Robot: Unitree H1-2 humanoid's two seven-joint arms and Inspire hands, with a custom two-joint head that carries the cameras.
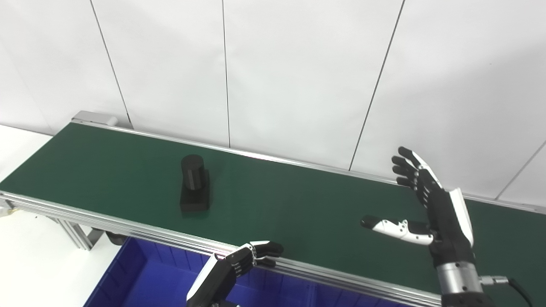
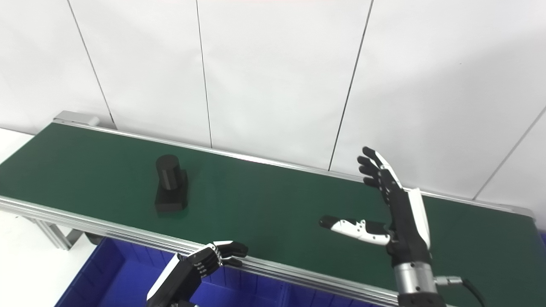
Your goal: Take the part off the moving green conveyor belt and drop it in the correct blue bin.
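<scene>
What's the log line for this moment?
part: on belt, ungrasped | right hand: open above belt | left hand: curled, empty, at near rail | bin: below

1. A white panelled wall (image 1: 298,64) fills the upper half of the frame, running behind everything else.
2. Thin dark seams (image 1: 226,72) divide the wall into broad panels; the seams lean slightly, fanning outward toward the top.
3. A white floor (image 1: 25,264) shows at the lower left of the frame.
4. Silver metal frame legs (image 1: 74,234) stand on that floor at the lower left.
5. The light is even and bright, with soft shading on the wall.
</scene>
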